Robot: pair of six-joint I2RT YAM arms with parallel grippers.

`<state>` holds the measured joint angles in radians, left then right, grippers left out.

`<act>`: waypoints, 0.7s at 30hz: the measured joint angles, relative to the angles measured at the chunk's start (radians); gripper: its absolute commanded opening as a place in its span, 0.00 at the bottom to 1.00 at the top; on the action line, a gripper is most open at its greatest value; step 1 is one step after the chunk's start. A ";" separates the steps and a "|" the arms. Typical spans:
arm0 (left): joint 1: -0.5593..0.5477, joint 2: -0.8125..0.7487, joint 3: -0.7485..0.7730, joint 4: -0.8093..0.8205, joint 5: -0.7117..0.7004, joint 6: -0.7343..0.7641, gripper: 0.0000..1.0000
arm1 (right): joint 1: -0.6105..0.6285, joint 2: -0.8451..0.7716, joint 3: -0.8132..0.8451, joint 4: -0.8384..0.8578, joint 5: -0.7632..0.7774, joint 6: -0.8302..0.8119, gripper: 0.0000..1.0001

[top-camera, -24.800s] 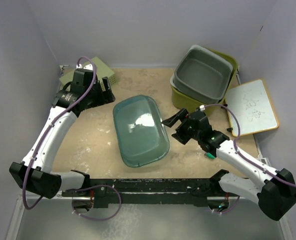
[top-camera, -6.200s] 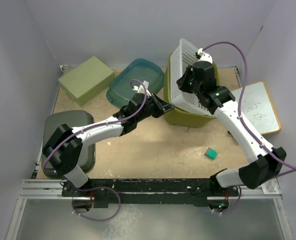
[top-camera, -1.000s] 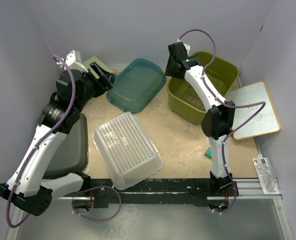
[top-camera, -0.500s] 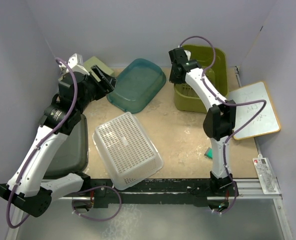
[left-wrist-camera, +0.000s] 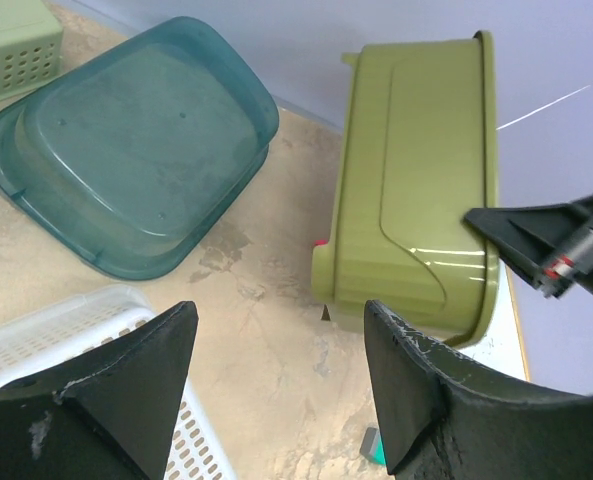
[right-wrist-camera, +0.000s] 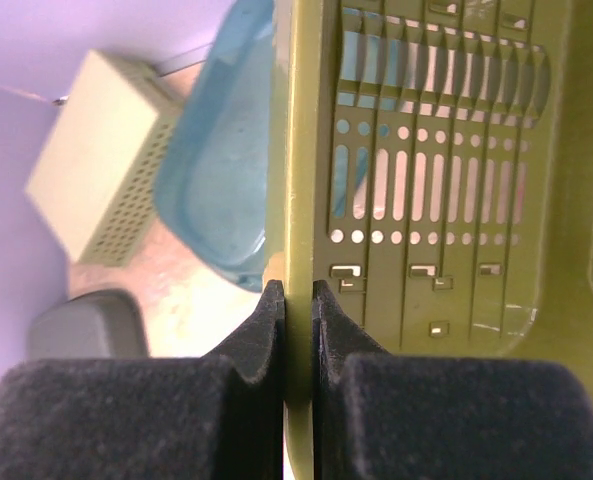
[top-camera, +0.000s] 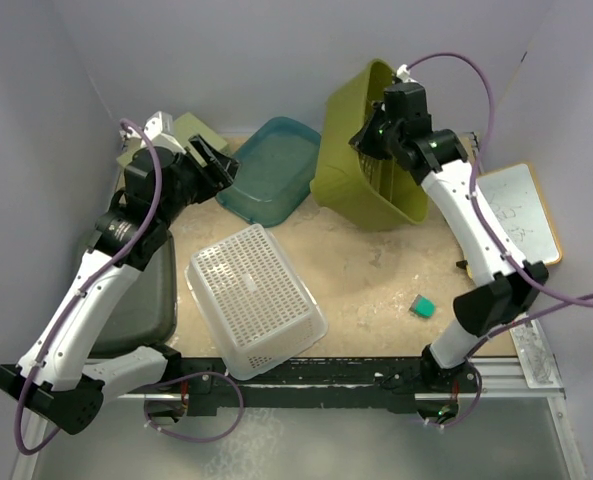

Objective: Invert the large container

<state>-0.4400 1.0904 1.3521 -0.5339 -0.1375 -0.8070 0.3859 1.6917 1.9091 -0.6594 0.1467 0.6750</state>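
The large container [top-camera: 348, 160], glossy olive-green, stands tipped up on its side at the back of the table. Its slotted base [right-wrist-camera: 436, 200] faces the right wrist camera. My right gripper [top-camera: 378, 133] is shut on its upper wall, with the thin green edge pinched between the black pads [right-wrist-camera: 266, 320]. In the right wrist view the right gripper [right-wrist-camera: 298, 292] holds that edge upright. My left gripper [top-camera: 212, 166] hovers at the back left, open and holding nothing. In the left wrist view the left gripper [left-wrist-camera: 281, 385] looks toward the large container [left-wrist-camera: 416, 220] from a distance.
An upturned teal tub [top-camera: 271, 170] lies just left of the container. A white perforated basket [top-camera: 256, 300] sits upside down at front centre. A grey bin [top-camera: 136, 300] is at the left, a pale-green box [top-camera: 189, 130] behind the left gripper. A whiteboard [top-camera: 521, 215] and a small teal block [top-camera: 422, 306] are on the right.
My right gripper has shut on the container's wall and lifted it from flat to standing on its side. The left arm has moved up.
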 measured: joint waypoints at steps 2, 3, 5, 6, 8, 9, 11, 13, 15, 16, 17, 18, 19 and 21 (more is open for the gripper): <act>0.000 0.000 -0.013 0.013 0.005 -0.009 0.65 | 0.002 -0.051 -0.037 0.022 -0.032 0.014 0.00; 0.000 0.000 -0.026 0.024 0.011 -0.013 0.65 | 0.003 -0.071 -0.050 0.032 -0.051 0.022 0.00; 0.000 0.000 -0.045 0.034 0.016 -0.021 0.65 | 0.003 -0.092 -0.073 0.051 -0.083 0.033 0.00; 0.000 0.000 -0.055 0.039 0.018 -0.021 0.65 | 0.003 -0.104 -0.094 0.069 -0.097 0.037 0.00; 0.000 0.003 -0.062 0.039 0.018 -0.023 0.65 | 0.003 -0.129 -0.157 0.115 -0.122 0.049 0.00; 0.000 0.005 -0.062 0.040 0.016 -0.023 0.65 | 0.002 -0.145 -0.198 0.142 -0.134 0.054 0.00; 0.000 0.006 -0.062 0.039 0.004 -0.024 0.65 | 0.000 -0.174 -0.270 0.177 -0.152 0.064 0.00; 0.000 0.007 -0.062 0.039 -0.014 -0.024 0.65 | -0.001 -0.196 -0.327 0.200 -0.185 0.081 0.00; 0.000 0.007 -0.061 0.039 -0.034 -0.023 0.65 | -0.001 -0.209 -0.368 0.224 -0.229 0.110 0.00; 0.000 0.007 -0.061 0.037 -0.043 -0.023 0.65 | -0.002 -0.217 -0.389 0.241 -0.254 0.127 0.00; 0.000 0.007 -0.060 0.034 -0.051 -0.023 0.64 | -0.004 -0.227 -0.412 0.267 -0.279 0.145 0.00; 0.000 0.007 -0.057 0.030 -0.058 -0.021 0.64 | -0.006 -0.240 -0.438 0.295 -0.302 0.163 0.00; 0.000 0.007 -0.054 0.027 -0.063 -0.021 0.65 | -0.008 -0.256 -0.470 0.329 -0.327 0.187 0.00; 0.000 0.006 -0.045 0.023 -0.074 -0.019 0.65 | -0.018 -0.293 -0.533 0.405 -0.377 0.243 0.00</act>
<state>-0.4400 1.0969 1.3075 -0.5106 -0.2119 -0.8265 0.3676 1.3987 1.3766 -0.2543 -0.2298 0.9180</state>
